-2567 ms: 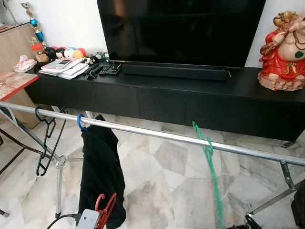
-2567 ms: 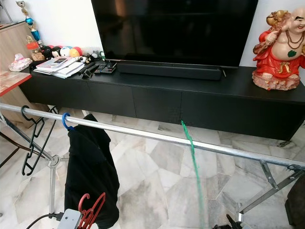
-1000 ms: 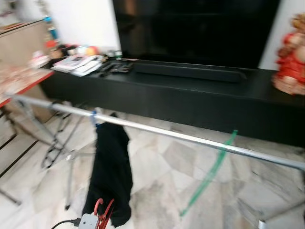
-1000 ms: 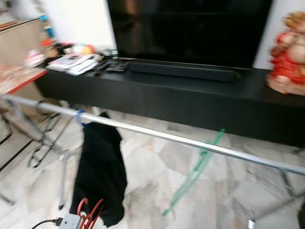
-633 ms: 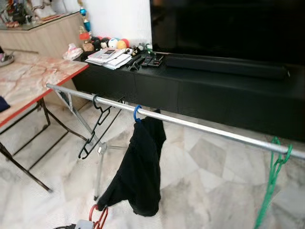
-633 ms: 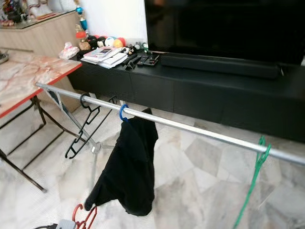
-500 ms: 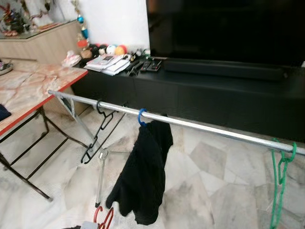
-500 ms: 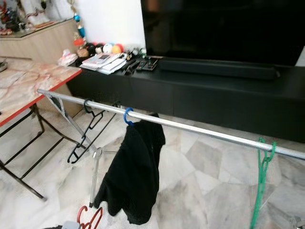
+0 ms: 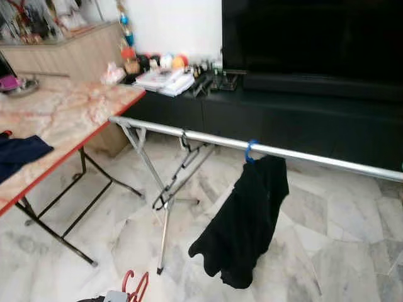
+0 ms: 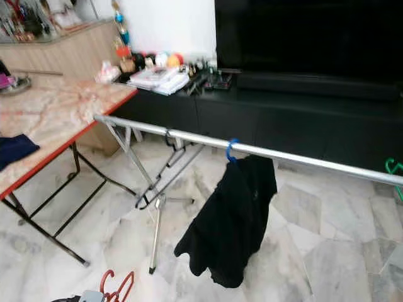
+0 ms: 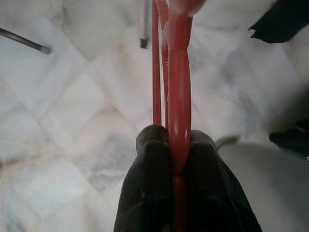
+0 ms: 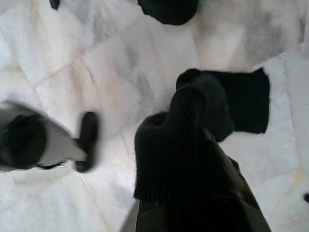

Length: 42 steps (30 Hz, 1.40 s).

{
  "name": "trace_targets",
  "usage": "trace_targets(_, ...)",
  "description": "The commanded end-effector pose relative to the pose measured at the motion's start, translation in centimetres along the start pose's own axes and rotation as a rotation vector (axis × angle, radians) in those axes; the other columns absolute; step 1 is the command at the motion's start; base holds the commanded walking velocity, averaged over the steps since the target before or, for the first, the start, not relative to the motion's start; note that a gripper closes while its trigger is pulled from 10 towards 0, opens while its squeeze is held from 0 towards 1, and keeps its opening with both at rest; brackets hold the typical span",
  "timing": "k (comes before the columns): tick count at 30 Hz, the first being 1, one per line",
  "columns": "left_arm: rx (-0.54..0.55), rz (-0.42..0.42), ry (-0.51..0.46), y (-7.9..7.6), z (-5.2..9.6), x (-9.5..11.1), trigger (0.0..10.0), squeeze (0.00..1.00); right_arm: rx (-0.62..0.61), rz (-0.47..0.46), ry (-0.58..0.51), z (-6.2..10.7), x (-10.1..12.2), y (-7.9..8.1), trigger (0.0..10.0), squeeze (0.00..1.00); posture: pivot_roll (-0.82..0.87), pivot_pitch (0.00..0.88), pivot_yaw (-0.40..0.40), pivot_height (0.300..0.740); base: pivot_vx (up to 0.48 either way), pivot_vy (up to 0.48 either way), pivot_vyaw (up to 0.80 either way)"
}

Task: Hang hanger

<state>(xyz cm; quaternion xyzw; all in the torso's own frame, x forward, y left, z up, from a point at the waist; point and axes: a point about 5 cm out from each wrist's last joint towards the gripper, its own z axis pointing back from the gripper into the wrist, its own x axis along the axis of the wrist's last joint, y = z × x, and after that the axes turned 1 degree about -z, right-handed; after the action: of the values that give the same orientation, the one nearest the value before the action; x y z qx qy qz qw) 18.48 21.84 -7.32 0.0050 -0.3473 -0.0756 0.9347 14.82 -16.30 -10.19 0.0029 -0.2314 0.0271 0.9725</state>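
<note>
The left end effector (image 11: pixel 176 159) is held low, pointing down at the marble floor (image 9: pixel 94 233), and its two black fingers (image 11: pixel 149 179) are pressed together on the red hanger (image 11: pixel 177 96), which runs straight out from between them. In the head views the hanger's red hook (image 9: pixel 135 284) is seen at the lower edge, just above the left arm. To the left of this end effector stands a marble worktop (image 9: pixel 56 116) with a red edge and black folding legs; dark blue cloth (image 9: pixel 16 151) lies on it. Ahead and above, a silver rail (image 9: pixel 208 138) is carried by a folding stand (image 9: pixel 165 201). On the rail hang a black hanger (image 9: pixel 186 148) and, further right, a blue hook (image 9: pixel 251 150) bearing a black garment (image 9: pixel 242 223). A green hanger (image 10: pixel 395 170) is seen at the rail's far right end. Behind the rail a black cabinet (image 9: pixel 296 119) carries papers (image 9: pixel 162 78), small items and a large dark screen (image 9: pixel 308 34). The right end effector (image 12: pixel 193 130) hangs low over the floor, its fingers drawn together on a black garment, with a black foot (image 12: pixel 87 140) beside it.
</note>
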Motion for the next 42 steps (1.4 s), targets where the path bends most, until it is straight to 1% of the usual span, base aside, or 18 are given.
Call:
trace_targets(1,0.015,-0.003,0.016,0.7,0.3,-0.5,10.0,0.0,0.019,-0.036,-0.017,-0.1,0.2,1.0,10.0,0.0,0.07,0.037,0.063,0.74,0.0,0.48,0.0)
trace_targets(4,0.013,-0.002,0.016,0.6,0.3,-0.5,10.0,0.0,0.017,-0.042,-0.02,-0.1,0.2,1.0,10.0,0.0,0.07,0.035,0.06,0.74,0.0,0.48,0.0)
trace_targets(8,0.015,0.001,0.024,0.6,0.3,-0.7,10.0,0.0,0.004,-0.08,-0.026,0.0,0.2,0.8,10.0,0.0,0.07,0.033,0.06,0.74,0.0,0.48,0.0)
trace_targets(10,0.017,0.001,0.027,0.6,0.3,-0.8,10.0,0.0,-0.005,-0.081,-0.024,0.0,0.2,0.7,10.0,0.0,0.08,0.032,0.059,0.74,0.0,0.48,-0.4)
trace_targets(12,0.02,0.003,0.032,0.6,0.4,-0.9,10.0,0.0,-0.018,-0.11,-0.026,0.0,0.2,0.5,10.0,0.0,0.08,0.029,0.058,0.74,0.0,0.48,-0.75)
trace_targets(13,0.02,0.003,0.032,0.6,0.4,-0.9,10.0,0.0,-0.018,-0.11,-0.026,0.0,0.2,0.5,10.0,0.0,0.08,0.029,0.058,0.74,0.0,0.48,-0.8)
trace_targets(16,0.022,0.003,0.034,0.6,0.4,-1.0,10.0,0.0,-0.032,-0.124,-0.04,0.0,0.3,0.2,10.0,0.0,0.07,0.03,0.06,0.74,0.0,0.422,0.0)
trace_targets(19,0.02,-0.006,0.03,0.6,0.4,-1.0,10.0,0.0,-0.047,-0.131,-0.06,0.0,0.5,0.0,10.0,0.0,0.07,0.03,0.06,0.74,0.0,0.0,0.0)
trace_targets(21,0.018,-0.005,0.026,0.6,0.4,-1.0,10.0,0.0,-0.057,-0.151,-0.098,0.0,0.9,-0.2,10.0,0.0,0.08,0.034,0.061,0.74,0.0,0.0,-0.4)
trace_targets(26,0.019,-0.007,0.024,0.6,0.4,-1.0,10.0,0.0,-0.07,-0.172,-0.125,0.1,1.2,-0.3,10.0,0.0,0.08,0.035,0.062,0.74,0.0,0.0,0.0)
trace_targets(28,0.021,-0.009,0.027,0.6,0.4,-1.0,10.0,0.0,-0.086,-0.191,-0.15,0.1,2.2,-1.4,10.0,0.0,0.08,0.037,0.064,0.74,0.0,0.0,0.0)
trace_targets(29,0.021,-0.009,0.028,0.6,0.4,-1.0,10.0,0.0,-0.092,-0.202,-0.155,0.1,2.4,-1.7,10.0,0.0,0.08,0.038,0.065,0.74,0.0,0.0,0.0)
trace_targets(35,0.022,-0.006,0.023,0.7,0.4,-0.9,10.0,0.0,-0.117,-0.235,-0.177,0.2,2.7,-2.2,10.0,0.0,0.08,0.039,0.067,0.74,0.0,0.0,0.0)
trace_targets(37,0.021,-0.006,0.006,0.7,0.4,-0.7,10.0,0.0,-0.134,-0.26,-0.196,0.2,3.0,-2.6,10.0,0.0,0.08,0.038,0.068,0.74,0.0,0.0,0.0)
trace_targets(39,0.02,0.017,-0.023,0.8,0.3,-0.2,10.0,0.0,-0.147,-0.268,-0.221,0.3,3.2,-2.8,10.0,0.0,0.09,0.036,0.066,0.74,0.0,0.0,0.0)
trace_targets(41,0.019,0.033,-0.055,0.8,0.2,0.4,10.0,0.0,-0.184,-0.268,-0.267,0.4,3.9,-3.4,10.0,0.0,0.09,0.032,0.062,0.74,0.0,0.0,0.0)
trace_targets(42,0.019,0.043,-0.088,0.8,0.1,1.0,10.0,0.0,-0.209,-0.298,-0.332,0.7,4.9,-4.2,10.0,0.0,0.09,0.03,0.06,0.74,0.0,0.0,0.0)
